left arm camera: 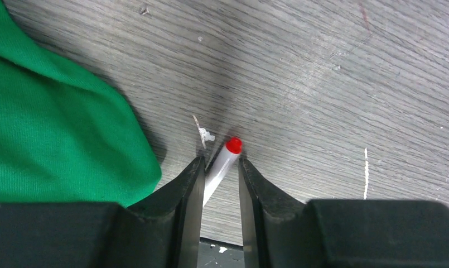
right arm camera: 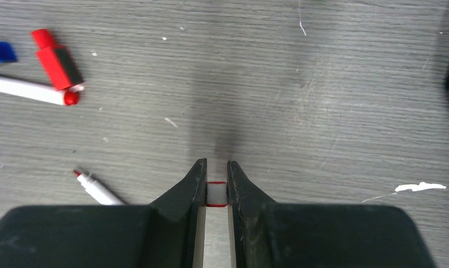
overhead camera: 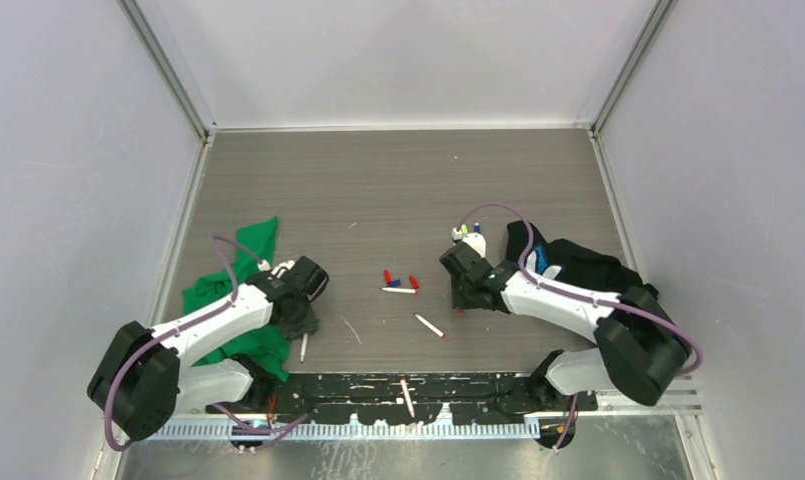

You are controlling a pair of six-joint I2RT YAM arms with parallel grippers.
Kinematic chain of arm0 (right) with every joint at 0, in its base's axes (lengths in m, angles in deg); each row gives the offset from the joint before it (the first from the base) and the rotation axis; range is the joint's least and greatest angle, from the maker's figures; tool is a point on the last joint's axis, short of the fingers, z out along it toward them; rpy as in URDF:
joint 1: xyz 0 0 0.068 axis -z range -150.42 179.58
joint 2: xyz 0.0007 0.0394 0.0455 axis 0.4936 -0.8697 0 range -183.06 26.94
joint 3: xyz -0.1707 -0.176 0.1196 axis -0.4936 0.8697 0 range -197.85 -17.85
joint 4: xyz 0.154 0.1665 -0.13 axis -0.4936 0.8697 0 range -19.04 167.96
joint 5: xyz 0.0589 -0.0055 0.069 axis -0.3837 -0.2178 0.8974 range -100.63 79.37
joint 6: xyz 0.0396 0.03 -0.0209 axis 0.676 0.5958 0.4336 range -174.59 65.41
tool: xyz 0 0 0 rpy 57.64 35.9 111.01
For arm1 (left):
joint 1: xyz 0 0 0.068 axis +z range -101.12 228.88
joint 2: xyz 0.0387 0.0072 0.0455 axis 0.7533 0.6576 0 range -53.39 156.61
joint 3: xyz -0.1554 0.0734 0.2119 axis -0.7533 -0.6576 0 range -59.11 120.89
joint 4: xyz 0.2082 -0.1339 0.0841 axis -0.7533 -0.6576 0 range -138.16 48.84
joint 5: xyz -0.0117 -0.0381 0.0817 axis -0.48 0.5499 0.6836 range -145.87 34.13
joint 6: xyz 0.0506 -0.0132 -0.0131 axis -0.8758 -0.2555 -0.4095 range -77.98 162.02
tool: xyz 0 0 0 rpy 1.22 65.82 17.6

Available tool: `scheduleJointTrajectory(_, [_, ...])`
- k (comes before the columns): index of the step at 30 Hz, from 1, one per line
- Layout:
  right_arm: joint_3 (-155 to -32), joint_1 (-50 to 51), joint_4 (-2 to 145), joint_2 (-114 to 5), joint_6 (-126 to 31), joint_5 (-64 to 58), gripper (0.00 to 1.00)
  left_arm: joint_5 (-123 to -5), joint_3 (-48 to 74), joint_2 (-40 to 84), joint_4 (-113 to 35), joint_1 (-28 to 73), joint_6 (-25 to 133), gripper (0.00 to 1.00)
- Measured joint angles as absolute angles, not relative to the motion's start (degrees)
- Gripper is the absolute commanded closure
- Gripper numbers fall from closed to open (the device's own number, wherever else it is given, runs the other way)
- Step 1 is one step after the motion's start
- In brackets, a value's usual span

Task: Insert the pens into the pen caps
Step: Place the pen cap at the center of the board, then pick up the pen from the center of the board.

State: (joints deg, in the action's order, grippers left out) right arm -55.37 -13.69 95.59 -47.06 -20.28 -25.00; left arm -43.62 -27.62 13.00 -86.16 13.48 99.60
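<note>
My left gripper (left arm camera: 221, 159) stands low over the table, its jaws a little apart on either side of a white pen (left arm camera: 224, 162) with a red end that lies slanted between them. In the top view this gripper (overhead camera: 301, 322) is beside the green cloth. My right gripper (right arm camera: 216, 166) is shut on a small red pen cap (right arm camera: 216, 193), its pale open end facing the camera. Left of it lie a red cap (right arm camera: 54, 60), a blue cap (right arm camera: 0, 53), a white pen (right arm camera: 27, 90) and another pen (right arm camera: 97, 190) with a red tip.
A green cloth (overhead camera: 228, 300) lies under the left arm and fills the left of the left wrist view (left arm camera: 54, 128). A black cloth (overhead camera: 578, 262) sits behind the right arm. One pen (overhead camera: 406, 397) rests on the black base rail at the near edge.
</note>
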Motion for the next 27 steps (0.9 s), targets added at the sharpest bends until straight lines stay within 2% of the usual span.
scheduleJointTrajectory(3, [-56.3,-13.0,95.2,-51.1,-20.9,-25.1,0.9,-44.1,-27.5,13.4,-86.0,13.7,99.4,0.87])
scheduleJointTrajectory(6, [-57.8,-12.6,94.5,-53.8,-21.3,-25.0,0.74,-44.5,-27.5,13.5,-86.0,13.8,99.3,0.98])
scheduleJointTrajectory(9, [-58.6,-12.6,93.1,-55.3,-21.3,-24.9,0.49,-44.7,-27.5,13.2,-86.0,13.8,99.2,1.0])
scheduleJointTrajectory(12, [-58.6,-12.6,92.8,-55.6,-21.5,-24.8,0.35,-44.8,-27.8,12.1,-85.9,13.8,99.5,1.0])
scheduleJointTrajectory(20, [-58.4,-13.0,92.9,-49.5,-23.6,-21.7,0.31,-51.9,-29.5,4.9,-83.3,13.8,103.7,1.0])
scheduleJointTrajectory(27, [-52.6,-19.9,78.0,-36.0,-23.0,-3.7,0.33,-56.5,-28.7,0.8,-77.0,9.6,112.1,1.0])
